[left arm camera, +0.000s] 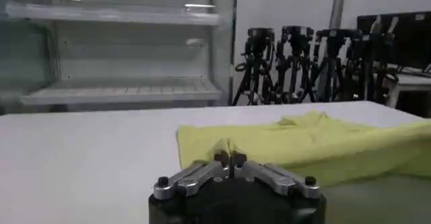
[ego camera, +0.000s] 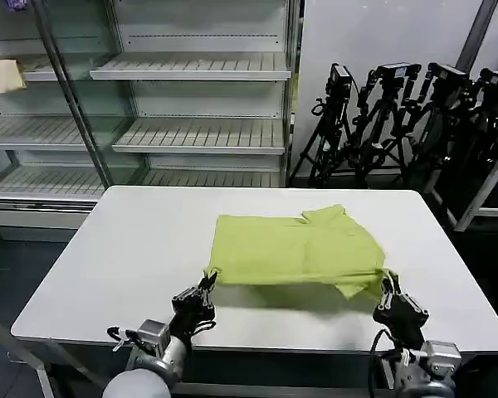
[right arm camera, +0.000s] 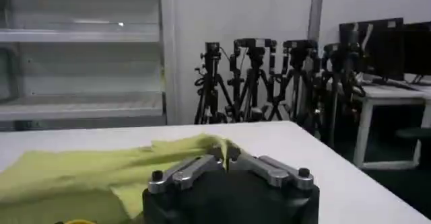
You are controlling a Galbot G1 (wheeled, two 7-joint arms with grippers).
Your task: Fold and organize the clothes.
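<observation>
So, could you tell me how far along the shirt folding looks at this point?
Early to midway. The T-shirt already looks partly doubled over on the white table. In hand: the left gripper and right gripper each pinch a near corner, the near edge lifted off the table. Left: completing this fold, any further folds, and tidying it.

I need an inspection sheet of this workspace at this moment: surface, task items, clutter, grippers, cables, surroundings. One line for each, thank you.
Surface: white table, bare apart from the garment.
Job's things: lime T-shirt, partly folded, near edge raised off the table at both front corners.
Clutter: nothing seen on the table.
Grippers: left gripper shut on the shirt's near left corner; right gripper shut on the near right corner.
Cables: black wires at the left arm, below the table edge.
Surroundings: empty shelving behind, a cream cloth on one shelf, camera tripods to the right.
</observation>
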